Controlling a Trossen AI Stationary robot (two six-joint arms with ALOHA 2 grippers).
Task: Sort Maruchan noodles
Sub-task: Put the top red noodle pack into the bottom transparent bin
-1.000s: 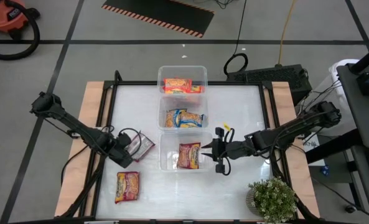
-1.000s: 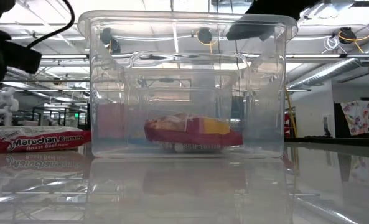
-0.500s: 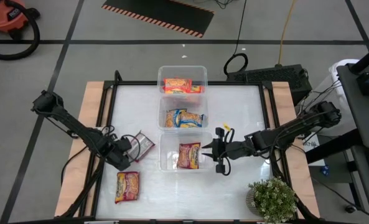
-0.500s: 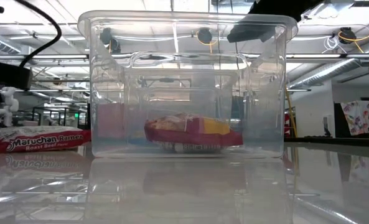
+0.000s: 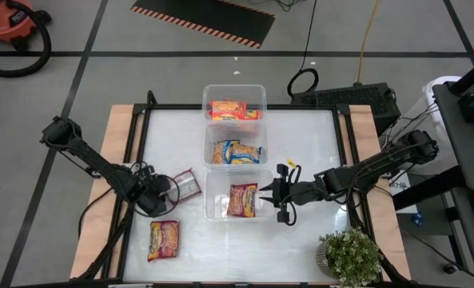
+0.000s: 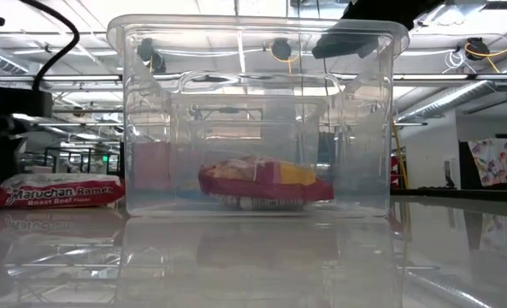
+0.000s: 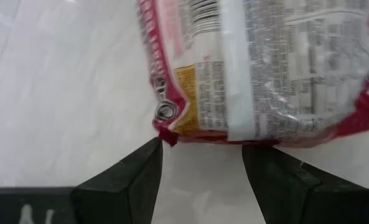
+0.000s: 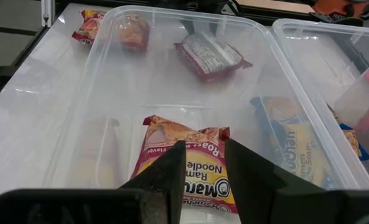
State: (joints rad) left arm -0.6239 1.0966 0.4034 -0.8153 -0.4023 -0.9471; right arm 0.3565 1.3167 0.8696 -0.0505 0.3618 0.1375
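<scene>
A red-white noodle packet (image 5: 187, 186) (image 6: 56, 190) lies flat on the table left of the near bin (image 5: 213, 210), label side down in the left wrist view (image 7: 265, 68). My left gripper (image 5: 161, 195) (image 7: 201, 155) is open just short of its end. An orange packet (image 5: 164, 239) lies nearer the near edge. Packets lie in three clear bins: red (image 5: 243, 199) (image 8: 196, 140), blue-yellow (image 5: 238, 151), orange-red (image 5: 235, 110). My right gripper (image 5: 267, 194) (image 8: 205, 162) is open and holds nothing at the near bin's right wall. My left gripper has one fingertip (image 7: 154, 149) right at the packet's red corner (image 7: 167, 137), coming in steeply from the table's left. Whether it touches that corner, I cannot tell. The other fingertip is right at the packet's edge.
The three bins stand in a row from the near middle of the table to its far edge (image 5: 233, 88). A potted plant (image 5: 350, 256) sits at the near right corner. A black frame (image 5: 137, 160) borders the white table top. Bare table lies right of the bins.
My left gripper has come down to the red-white packet. The packet, flat on the table a second ago too, has slid a little right. My right arm has kept still.
</scene>
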